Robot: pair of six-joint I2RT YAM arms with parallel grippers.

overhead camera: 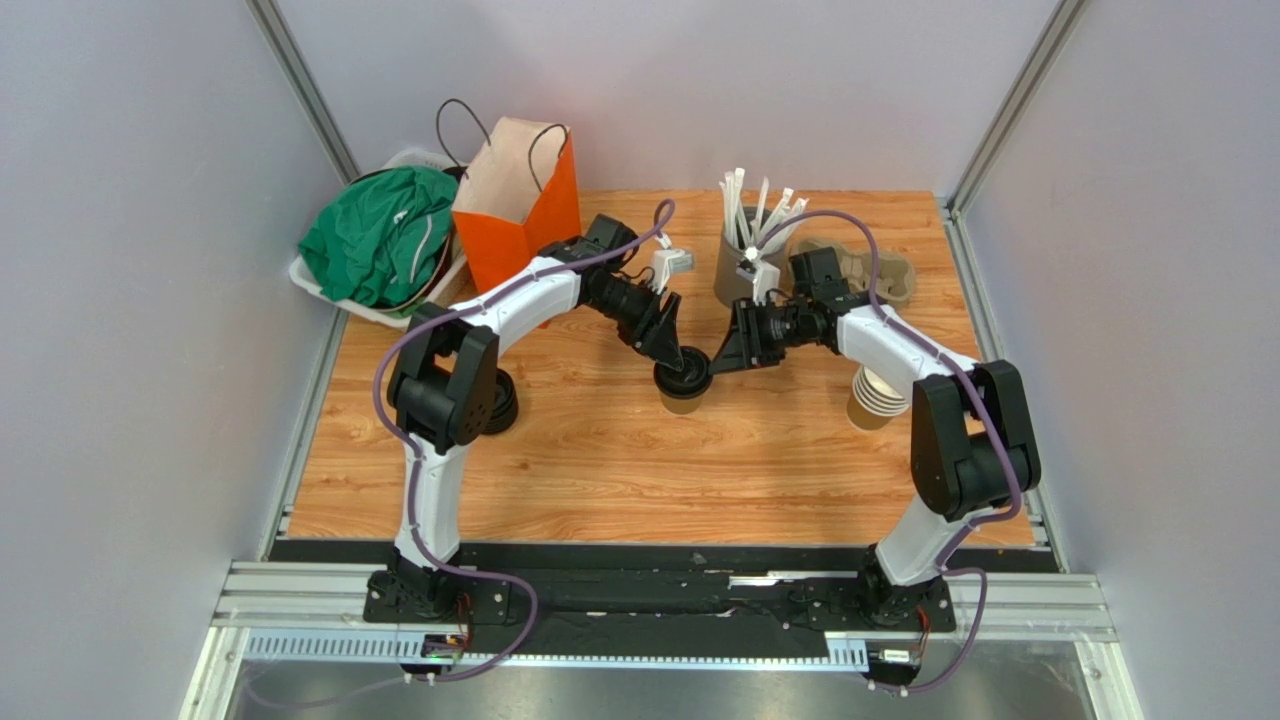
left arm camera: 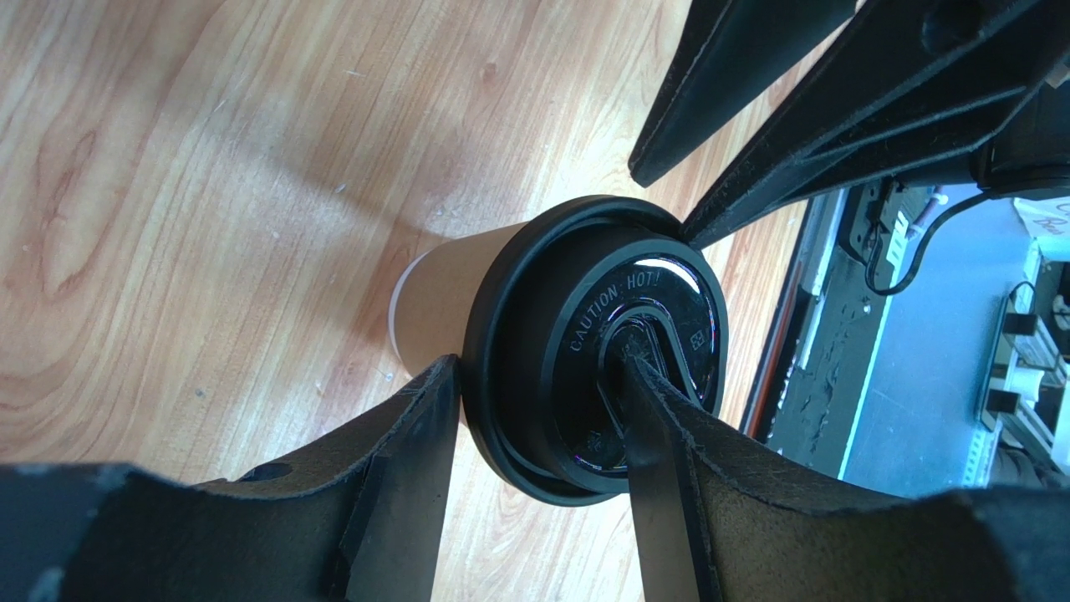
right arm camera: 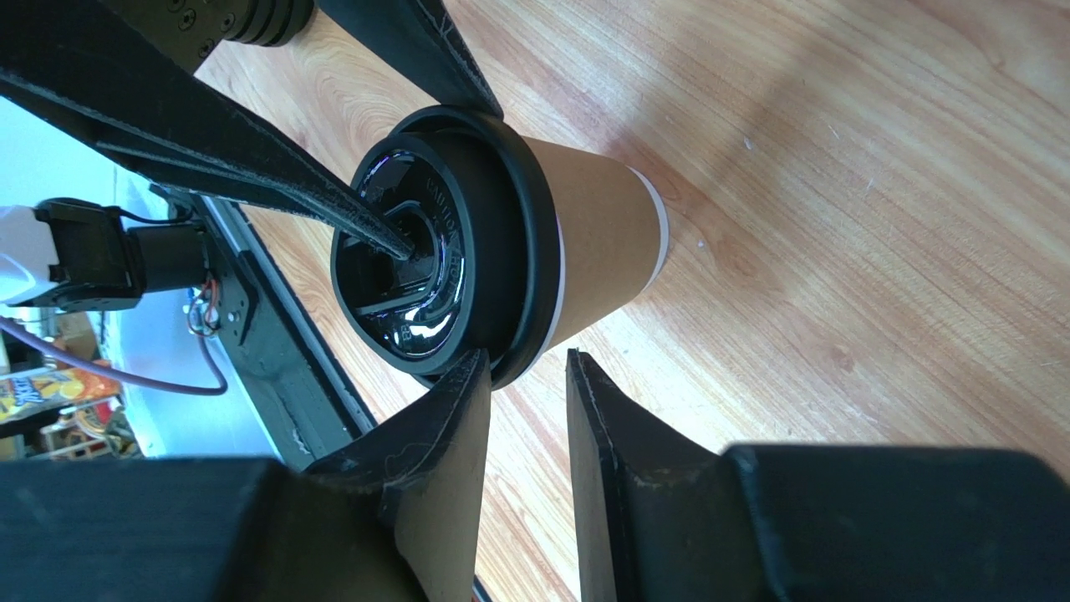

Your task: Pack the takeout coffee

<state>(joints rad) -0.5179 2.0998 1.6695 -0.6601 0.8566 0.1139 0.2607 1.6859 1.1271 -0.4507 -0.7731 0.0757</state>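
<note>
Standing upright near the middle of the wooden table (overhead camera: 601,465), the tan paper cup (right arm camera: 603,238) carries its black lid (left arm camera: 590,301) on top. The left gripper (left arm camera: 540,370) rests part open on the lid, one finger against the outer rim and the other in the centre recess. The right gripper (right arm camera: 525,366) has its jaws slightly apart with nothing between them, one fingertip touching the lid's rim
</note>
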